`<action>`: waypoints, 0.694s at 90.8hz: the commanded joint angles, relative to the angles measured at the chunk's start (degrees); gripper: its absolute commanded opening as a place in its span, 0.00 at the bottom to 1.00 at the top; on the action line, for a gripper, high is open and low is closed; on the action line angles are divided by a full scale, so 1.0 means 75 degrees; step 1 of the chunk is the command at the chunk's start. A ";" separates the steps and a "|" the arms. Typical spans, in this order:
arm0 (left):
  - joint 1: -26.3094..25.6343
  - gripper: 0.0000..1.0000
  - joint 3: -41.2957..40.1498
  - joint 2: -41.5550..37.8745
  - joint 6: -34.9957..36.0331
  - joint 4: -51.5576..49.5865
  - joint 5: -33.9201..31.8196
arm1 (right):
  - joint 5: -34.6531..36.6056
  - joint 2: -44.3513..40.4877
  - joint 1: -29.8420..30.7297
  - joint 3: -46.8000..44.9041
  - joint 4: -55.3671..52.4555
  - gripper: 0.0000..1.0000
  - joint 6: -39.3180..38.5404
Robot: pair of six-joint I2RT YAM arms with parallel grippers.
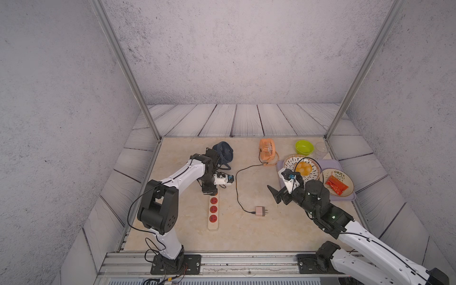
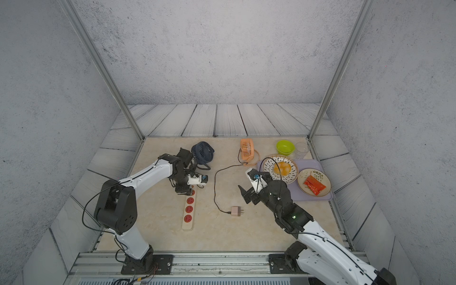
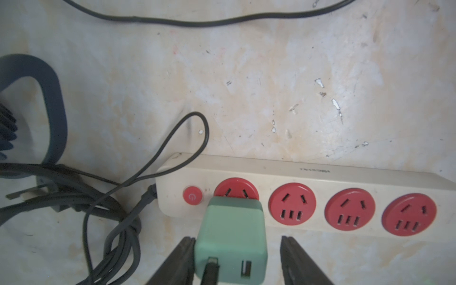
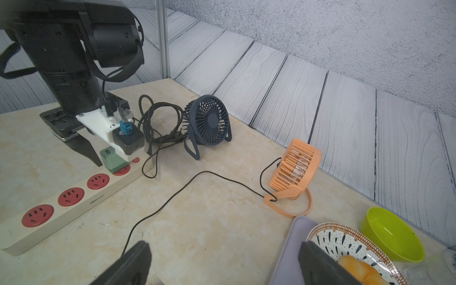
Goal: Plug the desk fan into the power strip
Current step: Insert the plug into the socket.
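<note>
Power strip [image 3: 320, 172] end socket filled; left pincer [image 3: 237, 238] spread, gap beside adapter [image 3: 232, 222].

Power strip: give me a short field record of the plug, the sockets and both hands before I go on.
power strip: flat on the table, four red sockets
green adapter: appears seated in the socket beside the red button
free sockets: three
left hand: open around the green adapter, gap on one side
right hand: open, empty, above the table
pink adapter: unplugged, lying on the table, cabled to the orange fan
</note>
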 commanded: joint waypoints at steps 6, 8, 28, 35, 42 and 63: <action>-0.0093 0.64 0.0278 -0.0169 -0.0092 -0.0366 0.0018 | -0.0047 0.0014 0.0010 -0.0013 0.0101 0.99 0.0002; -0.0103 0.64 0.0299 -0.0170 -0.0093 -0.0369 0.0027 | -0.0047 0.0013 0.0017 -0.0010 0.0099 0.99 0.0005; -0.0130 0.65 0.0468 -0.0139 -0.0110 -0.0451 0.0176 | -0.0058 0.0058 0.0008 -0.0010 0.0124 0.99 0.0002; -0.0130 0.65 0.0566 -0.0085 -0.0162 -0.0539 0.0348 | -0.0059 0.0056 0.0011 -0.0013 0.0133 0.99 0.0007; -0.0130 0.64 0.0694 -0.0039 -0.0261 -0.0632 0.0620 | -0.0059 0.0059 0.0010 -0.0011 0.0133 0.99 0.0009; -0.0131 0.64 0.1138 -0.0033 -0.0628 -0.0906 0.1498 | -0.0047 0.0048 0.0014 -0.0010 0.0121 0.99 0.0013</action>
